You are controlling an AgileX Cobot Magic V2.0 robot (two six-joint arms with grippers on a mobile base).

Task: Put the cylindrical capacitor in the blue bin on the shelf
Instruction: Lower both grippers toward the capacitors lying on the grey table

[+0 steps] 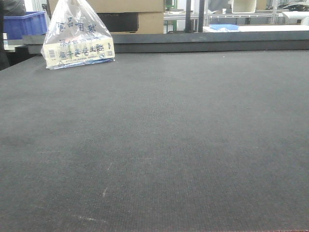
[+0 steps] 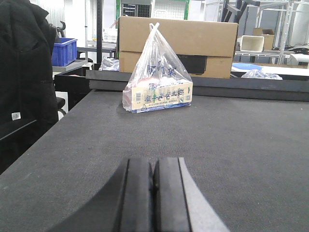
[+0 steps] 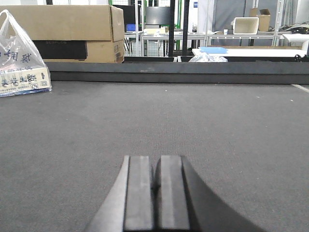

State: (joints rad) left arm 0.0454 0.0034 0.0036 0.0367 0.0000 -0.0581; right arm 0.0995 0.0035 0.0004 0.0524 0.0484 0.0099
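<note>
Front view, surface: a dark grey textured tabletop (image 1: pixel 169 145) fills nearly the whole frame, with a raised dark ledge along its far edge.
Front view, bag: a clear plastic bag (image 1: pixel 77 41) printed with characters and holding a pale yellow box stands on the tabletop at the far left, near the ledge.
Front view, background: a blue plastic crate (image 1: pixel 24 24) sits beyond the table's far left corner. A brown cardboard box (image 1: pixel 140 17) stands beyond the ledge, behind the bag.
Left wrist view, pincer: the left gripper (image 2: pixel 153 193) is low over the tabletop at the bottom of the frame. Its 2 black pads are pressed together with nothing between them (only a thin seam shows).
Left wrist view, bag: the clear plastic bag (image 2: pixel 159 82) stands straight ahead, well apart from the gripper, with its handles knotted on top and the brown cardboard box (image 2: pixel 193 36) behind it.
Left wrist view, left edge: a black fabric garment (image 2: pixel 24 72) hangs there, and the blue plastic crate (image 2: pixel 63 50) shows beyond it.
Right wrist view, pincer: the right gripper (image 3: pixel 156 193) has its 2 pads closed together and holds nothing.
Right wrist view, surroundings: the clear plastic bag (image 3: pixel 19 63) is at the far left, cut off by the frame. A white open bin (image 3: pixel 244 24) sits on a distant bench.
Cylindrical capacitor: its place cannot be told from any of the 3 views.
</note>
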